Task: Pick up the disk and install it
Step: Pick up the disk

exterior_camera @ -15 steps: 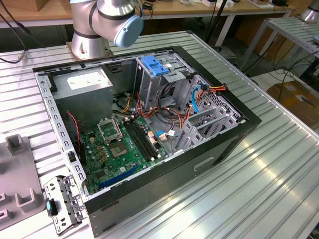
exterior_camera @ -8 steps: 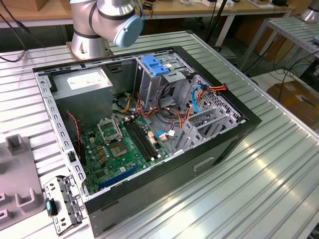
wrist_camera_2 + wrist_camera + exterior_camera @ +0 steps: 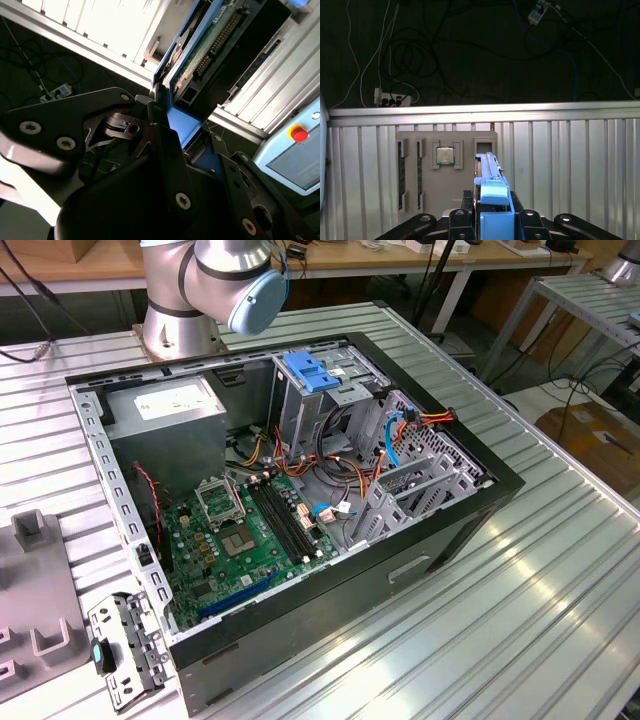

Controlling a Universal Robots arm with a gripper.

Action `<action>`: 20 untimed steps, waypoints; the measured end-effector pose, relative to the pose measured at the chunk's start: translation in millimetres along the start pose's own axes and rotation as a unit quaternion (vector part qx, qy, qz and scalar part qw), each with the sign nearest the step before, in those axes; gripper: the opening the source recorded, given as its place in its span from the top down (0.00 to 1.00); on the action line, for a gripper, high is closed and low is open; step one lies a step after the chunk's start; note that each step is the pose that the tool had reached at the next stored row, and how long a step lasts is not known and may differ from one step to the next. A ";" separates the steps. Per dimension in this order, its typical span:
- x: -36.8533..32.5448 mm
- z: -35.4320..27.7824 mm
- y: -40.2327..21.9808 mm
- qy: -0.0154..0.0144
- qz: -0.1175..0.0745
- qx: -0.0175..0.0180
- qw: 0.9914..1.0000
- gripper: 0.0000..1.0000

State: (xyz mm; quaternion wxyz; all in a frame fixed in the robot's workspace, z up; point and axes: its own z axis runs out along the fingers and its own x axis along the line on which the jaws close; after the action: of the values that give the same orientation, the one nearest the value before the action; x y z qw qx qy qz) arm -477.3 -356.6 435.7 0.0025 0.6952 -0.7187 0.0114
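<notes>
I see the gripper (image 3: pixel 492 214) clamped on the disk (image 3: pixel 488 172), with its black fingers (image 3: pixel 461 216) pressed against the blue carrier rails from either side. In the first wrist view the disk stands edge-on between them, a thin dark slab with blue plastic along it. In the second wrist view its green circuit-board face is turned toward the camera. The disk is lifted off the table and in my grasp, not yet inside the computer case (image 3: pixel 440 530). Past the disk in the first wrist view, a grey parts tray (image 3: pixel 415 137) lies flat on the table. One square pocket holds a processor chip (image 3: pixel 445 156), and narrow slots beside it hold memory sticks (image 3: pixel 401 174). In the exterior view the computer case lies open on its side. Inside it are a green motherboard (image 3: pixel 240 535), a grey power-supply box (image 3: pixel 165 412) with a white sticker, and a tall metal drive cage (image 3: pixel 300 415) topped by a blue latch (image 3: pixel 313 373). Loose orange, red and blue cables (image 3: pixel 400 430) run between them. A small metal bracket (image 3: pixel 125 650) rests on the table just beside the case, toward the exterior view's left. The table (image 3: pixel 520 620) is ribbed, silvery aluminium. The base of the arm (image 3: pixel 200 290) is mounted on it behind the case. Beyond the table edge the floor is dark and strewn with cords and a white power strip (image 3: pixel 392 99). A light-blue pendant with a red stop button (image 3: pixel 299 134) shows in the second wrist view.
</notes>
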 end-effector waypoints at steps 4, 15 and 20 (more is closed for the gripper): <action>0.1 -3.8 0.0 0.000 0.000 0.000 1.000 0.63; 0.3 -13.4 -0.2 0.000 0.000 0.000 1.000 0.63; 0.3 -17.7 -0.2 0.000 0.000 0.000 1.000 0.63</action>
State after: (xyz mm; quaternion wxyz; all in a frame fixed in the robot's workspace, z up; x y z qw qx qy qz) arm -477.3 -356.6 453.4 0.0026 0.6952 -0.7187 0.0114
